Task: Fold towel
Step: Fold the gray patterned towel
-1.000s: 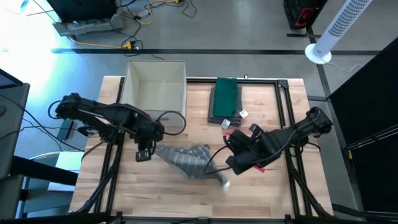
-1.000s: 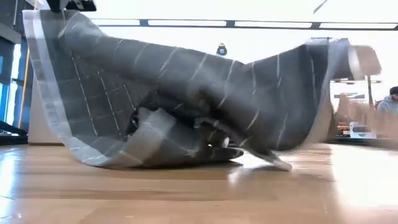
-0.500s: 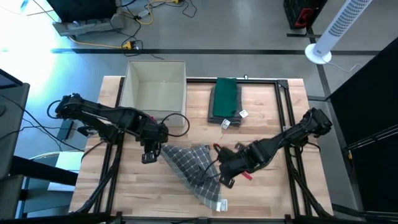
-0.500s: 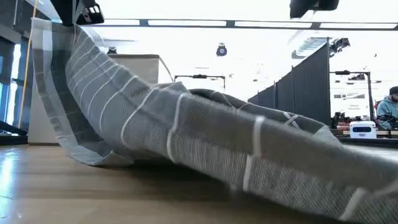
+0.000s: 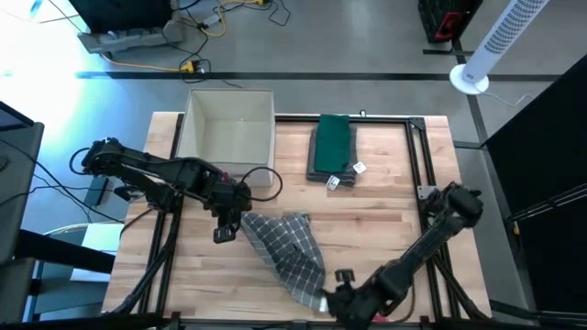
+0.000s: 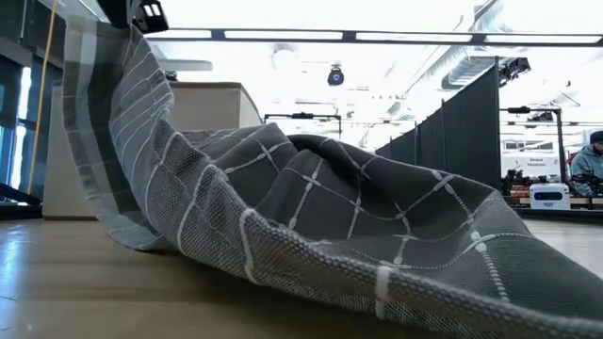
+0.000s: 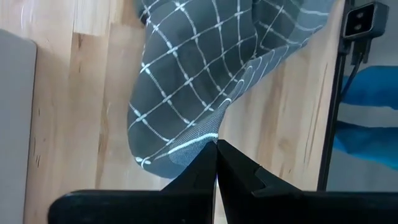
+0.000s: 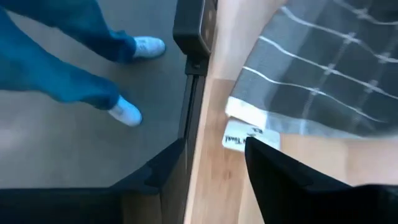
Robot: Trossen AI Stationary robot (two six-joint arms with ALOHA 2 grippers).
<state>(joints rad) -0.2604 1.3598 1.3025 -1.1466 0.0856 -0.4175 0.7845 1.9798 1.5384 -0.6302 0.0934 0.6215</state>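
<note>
Towel (image 5: 286, 249), grey with a thin white check, lies partly spread on the wooden table (image 5: 385, 206), running from a raised corner near the table's middle-left down toward the front edge. In the low view the towel (image 6: 320, 217) climbs steeply at one side to the corner that is held up, and sags to the tabletop across the rest of the picture.

The left gripper (image 5: 229, 223) holds that raised corner; in the left wrist view its jaws are pressed together on the hem of the towel (image 7: 199, 81), with the cloth hanging away from the left gripper (image 7: 216, 163) over the wood.

The right gripper (image 5: 341, 295) is low at the table's front edge, just beside the towel's near corner. In the right wrist view its fingers (image 8: 280, 168) stand spread with nothing between them, and the towel's corner with a white label (image 8: 245, 134) lies just ahead of them on the wood. Beyond the table edge that view shows a person's blue trouser legs (image 8: 62, 62) and white shoes on the floor.

At the back of the table stand an open beige box (image 5: 229, 128) and, beside it, a folded green cloth (image 5: 332, 147) with white tags.
</note>
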